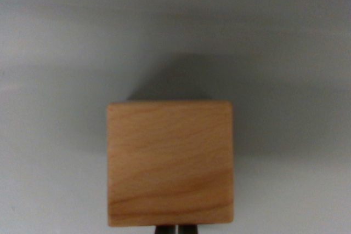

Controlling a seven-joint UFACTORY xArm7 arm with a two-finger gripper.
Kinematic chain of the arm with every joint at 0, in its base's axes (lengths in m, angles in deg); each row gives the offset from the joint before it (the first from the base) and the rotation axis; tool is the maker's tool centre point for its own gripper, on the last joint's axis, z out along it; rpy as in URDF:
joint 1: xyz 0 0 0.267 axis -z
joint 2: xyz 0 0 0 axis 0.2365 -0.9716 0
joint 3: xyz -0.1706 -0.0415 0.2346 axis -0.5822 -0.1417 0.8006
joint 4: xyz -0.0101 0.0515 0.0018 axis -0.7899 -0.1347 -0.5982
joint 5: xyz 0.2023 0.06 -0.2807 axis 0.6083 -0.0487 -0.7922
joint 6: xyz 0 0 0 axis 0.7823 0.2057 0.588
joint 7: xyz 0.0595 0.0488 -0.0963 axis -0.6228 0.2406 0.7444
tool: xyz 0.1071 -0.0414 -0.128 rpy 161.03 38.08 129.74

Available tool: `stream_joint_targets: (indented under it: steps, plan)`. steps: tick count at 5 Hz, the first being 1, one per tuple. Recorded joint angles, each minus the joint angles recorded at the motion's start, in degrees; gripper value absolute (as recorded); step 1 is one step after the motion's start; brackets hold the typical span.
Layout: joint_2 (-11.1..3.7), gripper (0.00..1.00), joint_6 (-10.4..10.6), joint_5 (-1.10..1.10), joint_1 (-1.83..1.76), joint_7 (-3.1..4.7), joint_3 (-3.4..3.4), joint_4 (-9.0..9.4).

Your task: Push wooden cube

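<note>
A light wooden cube [170, 163] with visible grain fills the lower middle of the wrist view, resting on a plain grey surface [55, 80]. Its shadow falls behind it and toward the wrist view's right. At the very bottom edge, just under the cube, two dark fingertips of my gripper [176, 229] peek in, close together with only a thin gap. They sit right at the cube's near face; whether they touch it I cannot tell.
Only the bare grey surface surrounds the cube on the left, right and far side. No other objects or edges show.
</note>
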Motion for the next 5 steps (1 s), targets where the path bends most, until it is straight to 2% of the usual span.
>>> stream_joint_targets:
  steps: [1, 2, 3, 4, 5]
  plan:
    - [0.0, 1.0, 0.0, 0.0, 0.0, 0.0, 0.0, 0.0]
    - [-1.03, 1.0, -0.7, 0.0, -0.03, 0.18, -0.13, -1.71]
    - [-1.03, 1.0, -0.7, 0.0, -0.03, 0.18, -0.13, -1.71]
    - [-1.84, 1.0, -1.2, -0.01, -0.05, 0.33, -0.23, -3.07]
    - [-1.84, 1.0, -1.2, -0.01, -0.05, 0.33, -0.23, -3.07]
